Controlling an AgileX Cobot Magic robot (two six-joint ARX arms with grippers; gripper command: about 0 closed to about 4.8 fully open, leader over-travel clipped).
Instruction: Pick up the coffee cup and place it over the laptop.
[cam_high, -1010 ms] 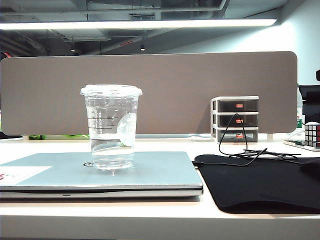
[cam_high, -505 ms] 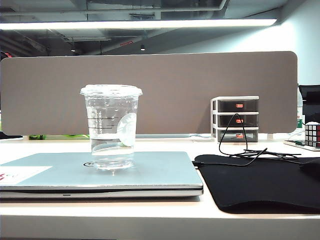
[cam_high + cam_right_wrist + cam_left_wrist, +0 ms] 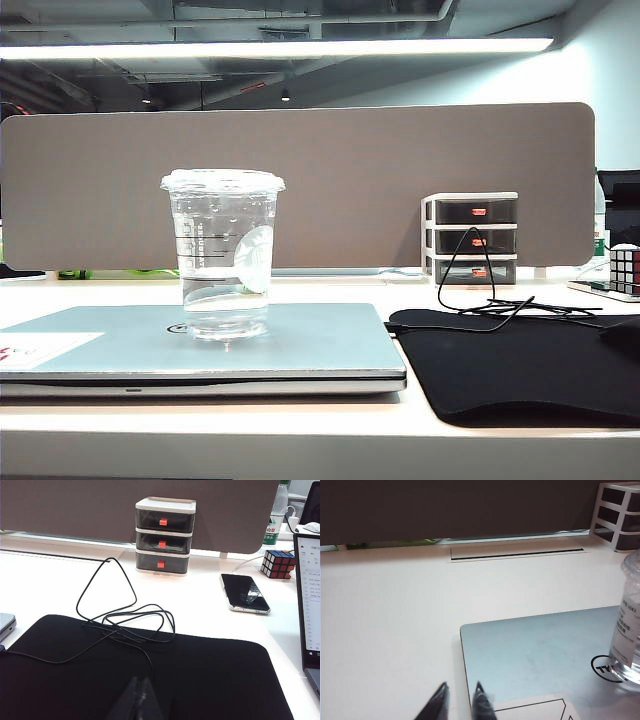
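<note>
On laptop: coffee cup upright, placed.
Handling: light, thin, slippery, crushable; hold mid-wall.
Left end effector: tips slightly apart, empty, beside laptop.
Right end effector: clenched, empty, over black mat.

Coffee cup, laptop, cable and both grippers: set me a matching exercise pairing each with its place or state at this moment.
Things:
1. coffee cup
2. laptop
3. black cable
4. left gripper
5. right gripper

Places or states:
A. lies partly on the black mat
B. shut, above the mat
C. stands upright on the laptop lid
D. closed flat on the table
E. slightly parted, over the laptop's sticker corner

Pairs: 1-C, 2-D, 3-A, 4-E, 5-B
</note>
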